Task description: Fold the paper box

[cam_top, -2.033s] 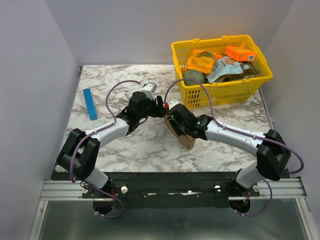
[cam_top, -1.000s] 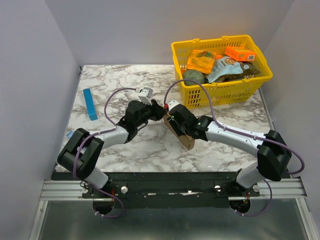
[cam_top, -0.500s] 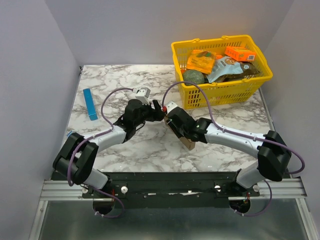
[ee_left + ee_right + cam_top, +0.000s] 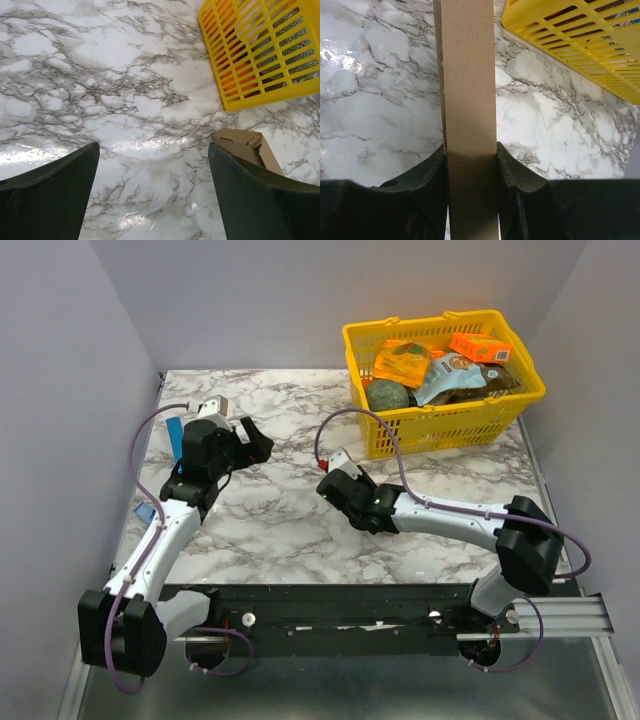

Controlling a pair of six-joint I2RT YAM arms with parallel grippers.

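Observation:
The paper box (image 4: pixel 469 90) is a plain brown carton, folded into a narrow rectangular shape. It runs away from my right gripper (image 4: pixel 470 150), whose fingers are shut on its two sides. In the top view my right gripper (image 4: pixel 340 488) sits mid-table and covers the box. The left wrist view shows the paper box (image 4: pixel 245 146) at the right, with one folded end facing the camera. My left gripper (image 4: pixel 246 443) is open and holds nothing, well to the left of the box. Its fingers frame bare marble in the left wrist view, where my left gripper (image 4: pixel 152 147) is clear of the carton.
A yellow basket (image 4: pixel 440 420) with packets and small orange boxes stands at the back right, close behind the right gripper; its wall (image 4: pixel 260 55) and corner (image 4: pixel 580 45) show in both wrist views. A thin blue strip (image 4: pixel 175 432) lies at the left, partly behind the left arm.
My left gripper has opened, let go near the box and swung back to the far left. My right gripper still holds the box and has stayed in about the same place.

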